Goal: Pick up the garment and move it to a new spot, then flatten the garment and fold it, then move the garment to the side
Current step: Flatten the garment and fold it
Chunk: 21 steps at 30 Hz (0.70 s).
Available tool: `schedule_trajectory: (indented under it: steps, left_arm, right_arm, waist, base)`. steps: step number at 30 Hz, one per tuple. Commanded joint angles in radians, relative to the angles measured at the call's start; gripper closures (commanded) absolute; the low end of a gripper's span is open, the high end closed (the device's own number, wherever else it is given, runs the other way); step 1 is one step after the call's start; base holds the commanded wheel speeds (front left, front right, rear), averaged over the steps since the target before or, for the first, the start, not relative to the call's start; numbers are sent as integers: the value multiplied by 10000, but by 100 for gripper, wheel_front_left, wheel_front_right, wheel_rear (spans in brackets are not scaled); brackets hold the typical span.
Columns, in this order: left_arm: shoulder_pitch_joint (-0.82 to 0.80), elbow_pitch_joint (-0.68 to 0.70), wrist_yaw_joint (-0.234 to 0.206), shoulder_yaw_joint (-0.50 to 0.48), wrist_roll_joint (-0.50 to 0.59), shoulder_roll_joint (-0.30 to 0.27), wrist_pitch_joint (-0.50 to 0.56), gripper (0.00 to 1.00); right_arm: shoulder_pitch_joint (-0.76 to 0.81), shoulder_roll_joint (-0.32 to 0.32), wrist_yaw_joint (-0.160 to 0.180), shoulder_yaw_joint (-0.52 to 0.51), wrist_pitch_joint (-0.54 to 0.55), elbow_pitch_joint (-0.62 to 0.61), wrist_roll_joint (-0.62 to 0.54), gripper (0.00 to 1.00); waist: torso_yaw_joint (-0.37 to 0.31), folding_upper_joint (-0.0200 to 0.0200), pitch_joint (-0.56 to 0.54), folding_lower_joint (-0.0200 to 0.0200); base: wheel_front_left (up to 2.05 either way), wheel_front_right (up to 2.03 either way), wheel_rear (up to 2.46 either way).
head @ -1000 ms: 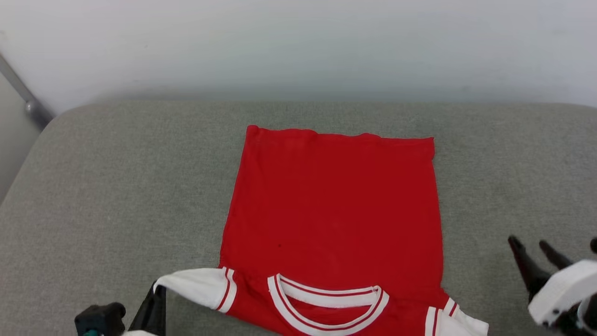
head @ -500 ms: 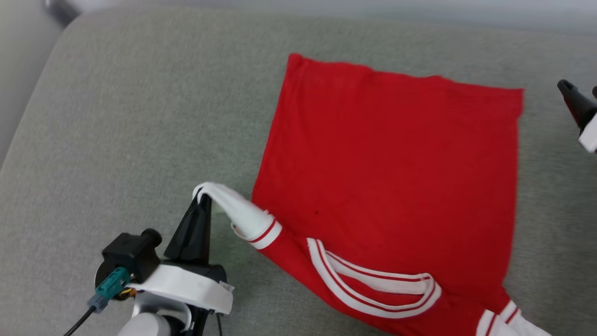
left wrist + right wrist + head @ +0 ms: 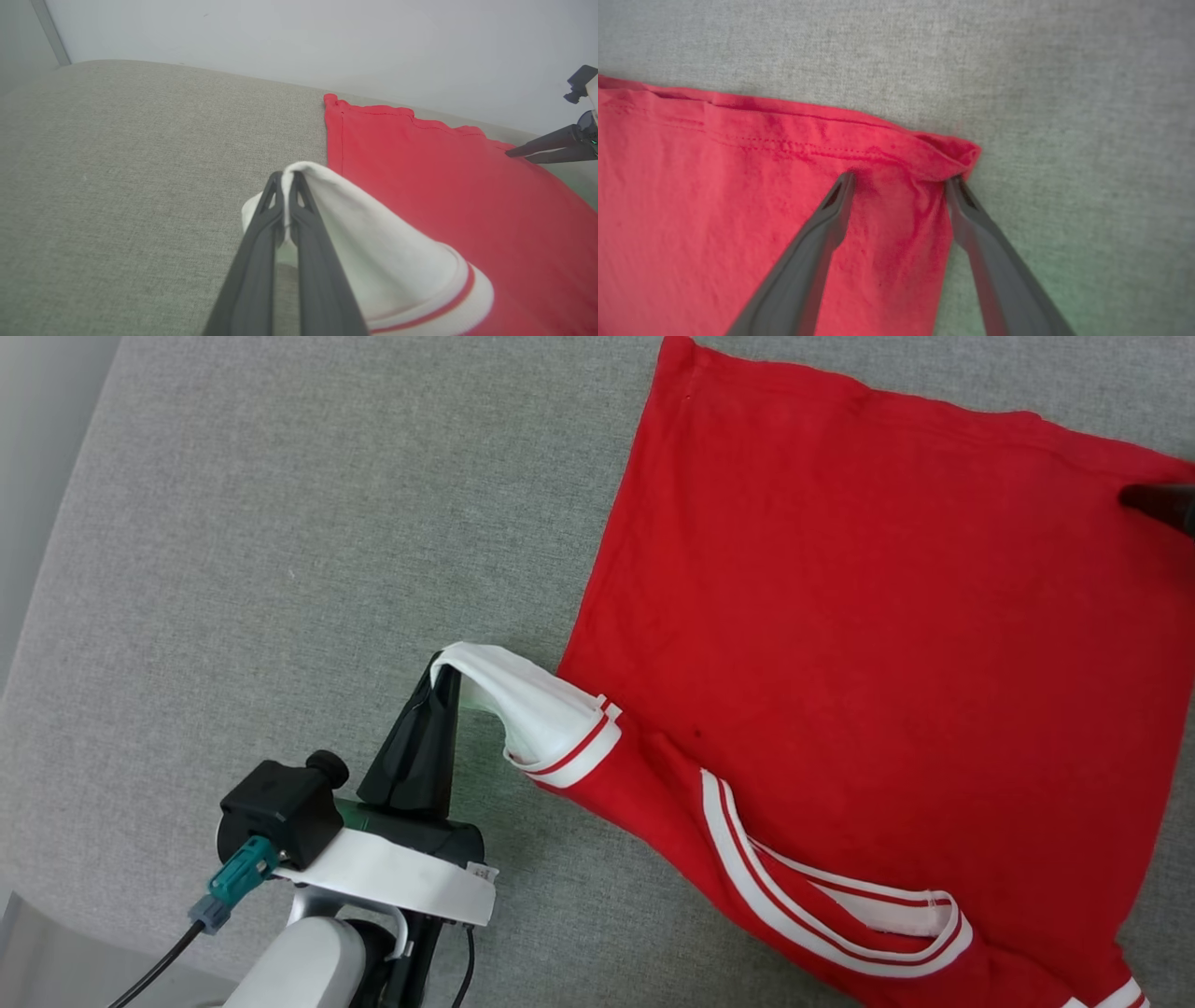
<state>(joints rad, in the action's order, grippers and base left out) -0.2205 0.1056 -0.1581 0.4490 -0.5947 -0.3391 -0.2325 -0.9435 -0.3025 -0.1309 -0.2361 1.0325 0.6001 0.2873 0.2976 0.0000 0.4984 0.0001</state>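
Grey fabric surface [image 3: 233,569] with the garment [image 3: 840,644] spread flat.
Left pincer [image 3: 441,679] clamps the near white sleeve [image 3: 532,709]; right pincer [image 3: 899,179] — jaws wide — straddles the far hem corner [image 3: 957,154], diagonally opposite across the shirt's length.

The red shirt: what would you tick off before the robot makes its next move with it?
1. The left gripper is shut on the white sleeve: ok.
2. The right gripper is open and straddles the hem corner: ok.
3. Right grip on that corner: not ok, not yet closed.
4. Body of the garment lies flat: ok, slight rumpling at the corner.
5. Lie of the other sleeve: cannot tell, cut off at the head view's edge.
6. Bare grey fabric surface beside the shirt: ok.
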Motion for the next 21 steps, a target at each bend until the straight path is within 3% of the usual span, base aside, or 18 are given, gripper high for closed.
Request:
schedule_trajectory:
  steps: [1, 2, 3, 4, 7, 14, 21]
  left_arm:
    - [-139, -31, 54, -20, -19, 10, -59, 100]
    - [-138, -66, 65, -20, -34, 15, -66, 100]
    - [-132, -107, 76, -25, -42, 21, -79, 100]
    - [-116, -146, 58, -15, -48, 27, -86, 100]
    - [-26, -290, 52, 10, -58, 53, -91, 100]
    - [368, -826, -12, -34, -276, -16, 4, 100]
    - [1075, -1368, -296, -307, -583, -305, 182, 100]
  right_arm:
    - [577, 446, 5, 3, 397, 515, -92, 18]
    - [633, 512, 5, -139, 560, 560, -125, 60]
    - [676, 610, 7, -282, 734, 592, -140, 93]
    - [702, 674, 5, -365, 789, 535, -214, 100]
    - [688, 642, 5, -472, 659, 118, -367, 100]
    - [712, -182, 4, 220, -229, -1309, -334, 100]
    - [2255, -1055, 5, 872, 23, -2714, 388, 100]
  waist:
    - [25, 0, 15, -1]
    - [34, 0, 1, -1]
    - [41, 0, -27, -1]
    - [45, 0, -62, -1]
    - [48, 0, -226, -1]
    - [-194, 0, -1121, -1]
    - [-976, 0, -2598, -1]
  base:
    - [0, 0, 0]
    - [0, 0, 0]
    - [0, 0, 0]
    - [0, 0, 0]
    - [0, 0, 0]
    - [0, 0, 0]
    - [0, 0, 0]
